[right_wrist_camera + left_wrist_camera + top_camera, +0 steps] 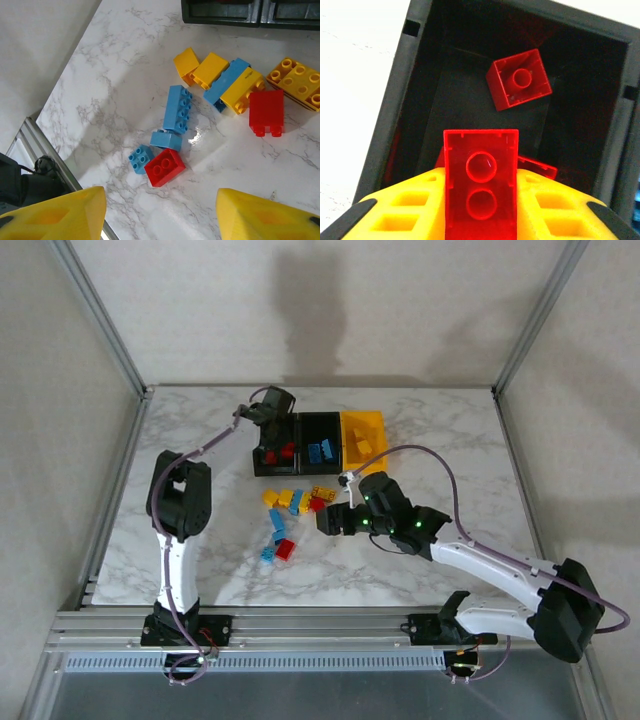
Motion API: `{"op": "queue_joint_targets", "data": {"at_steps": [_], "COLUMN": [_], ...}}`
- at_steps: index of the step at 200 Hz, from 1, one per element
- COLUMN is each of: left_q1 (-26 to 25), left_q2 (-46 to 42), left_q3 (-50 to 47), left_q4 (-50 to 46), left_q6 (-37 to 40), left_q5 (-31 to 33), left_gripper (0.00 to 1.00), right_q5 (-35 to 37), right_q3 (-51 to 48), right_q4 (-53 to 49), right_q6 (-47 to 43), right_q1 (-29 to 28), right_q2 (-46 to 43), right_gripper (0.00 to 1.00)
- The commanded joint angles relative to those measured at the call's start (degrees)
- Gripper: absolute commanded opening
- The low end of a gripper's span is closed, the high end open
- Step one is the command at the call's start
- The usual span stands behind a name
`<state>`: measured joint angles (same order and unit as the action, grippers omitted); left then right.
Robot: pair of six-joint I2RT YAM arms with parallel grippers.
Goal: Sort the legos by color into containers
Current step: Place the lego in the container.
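My left gripper (480, 200) is shut on a red lego (480, 185), its hollow underside facing the camera, held over the left black container (395, 100). Inside lie a square red brick (521, 80) and another red one (537, 167). From above, this gripper (272, 425) hovers at that bin (262, 462); the middle black bin (320, 468) holds blue bricks and the yellow bin (372, 423) yellow ones. My right gripper (160, 215) is open above bare marble, just short of a red brick (165, 167) and small blue bricks (140, 158). More loose legos (227, 82) lie beyond.
The loose pile (290, 505) sits between the bins and my right gripper (328, 521). A metal rail (300, 625) runs along the near table edge, with frame posts at the far corners. The table's left edge (30, 135) lies far from the right wrist.
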<state>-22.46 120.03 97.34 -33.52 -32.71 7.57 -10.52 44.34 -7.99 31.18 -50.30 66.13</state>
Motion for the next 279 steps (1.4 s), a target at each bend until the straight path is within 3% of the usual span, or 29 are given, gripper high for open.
{"op": "queue_joint_targets", "data": {"at_steps": [1,46,99,116,177,223,279], "left_q1": [-0.22,-0.22,-0.39,-0.39,-2.18,-4.11,-7.64], "left_q2": [1.83,4.22,4.08,3.31,-4.06,-15.22,-30.09], "left_q3": [2.72,3.91,3.76,3.83,2.30,-8.01,-27.11], "left_q4": [-2.89,-3.66,-3.98,-3.88,-3.56,0.92,4.91], "left_q6": [0.46,0.10,0.10,0.21,1.31,1.01,-1.86], "left_q5": [2.34,3.34,3.50,3.30,1.17,-3.28,-3.96], "left_gripper": [0.30,0.33,0.43,0.49,0.54,0.57,0.57], "right_q5": [1.34,1.81,2.22,2.21,5.82,8.12,10.43], "right_q3": [-1.07,-1.71,-2.06,-2.06,-0.67,1.01,2.92], "right_q4": [-0.10,-0.53,-0.69,-0.67,-3.17,-5.86,-8.26], "right_q6": [0.73,1.08,0.90,0.98,1.86,2.04,2.42], "right_q1": [-0.67,-0.67,-0.67,-0.66,-0.68,-0.67,-0.60], "right_q2": [-1.81,-3.11,-3.60,-3.55,-4.05,-2.59,-0.84], "right_gripper": [0.60,0.60,0.60,0.60,0.62,0.62,0.62]}}
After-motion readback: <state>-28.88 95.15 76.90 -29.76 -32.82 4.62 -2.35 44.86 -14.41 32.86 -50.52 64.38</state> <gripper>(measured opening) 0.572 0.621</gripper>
